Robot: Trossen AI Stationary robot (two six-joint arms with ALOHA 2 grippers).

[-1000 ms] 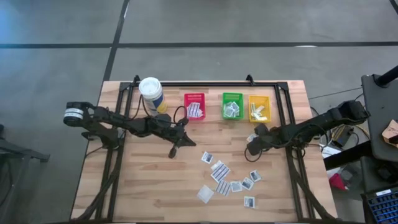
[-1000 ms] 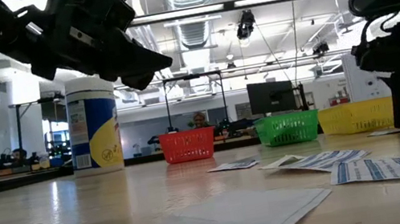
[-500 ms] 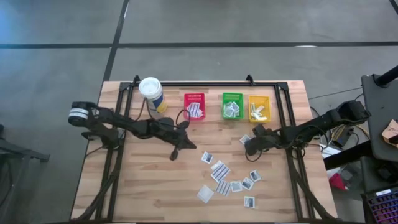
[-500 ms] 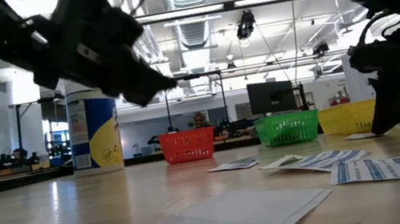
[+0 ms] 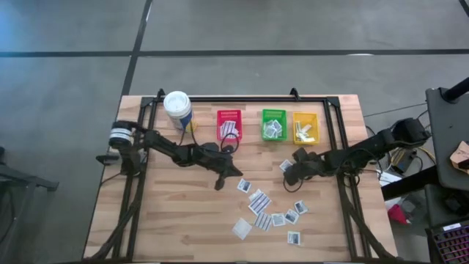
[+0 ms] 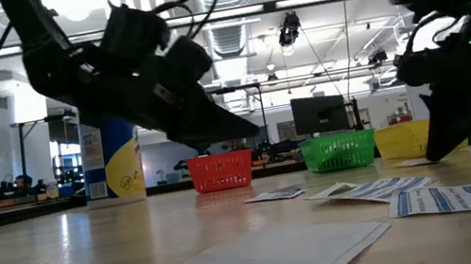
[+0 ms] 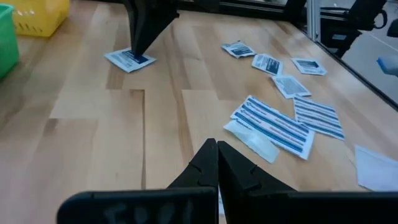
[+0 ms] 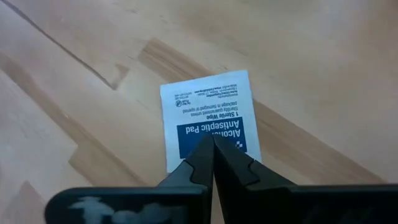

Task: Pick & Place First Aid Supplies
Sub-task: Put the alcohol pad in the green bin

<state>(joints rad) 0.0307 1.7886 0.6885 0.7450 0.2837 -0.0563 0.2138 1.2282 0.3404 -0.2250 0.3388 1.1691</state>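
Because the alcohol antiseptic pad (image 8: 210,120) lay flat on the table (image 5: 176,213) just near the yellow bin (image 5: 305,127), thin and light, my pinched-shut, empty right gripper (image 8: 213,142) pressed on it, sliding it along; I'd grab one edge.

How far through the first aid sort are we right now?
Done: packets already lie in the red bin, green bin and yellow bin. In hand: nothing held; the shut right gripper presses on an alcohol antiseptic pad, and the shut left gripper nears the loose packets. Left: about ten packets on the table.
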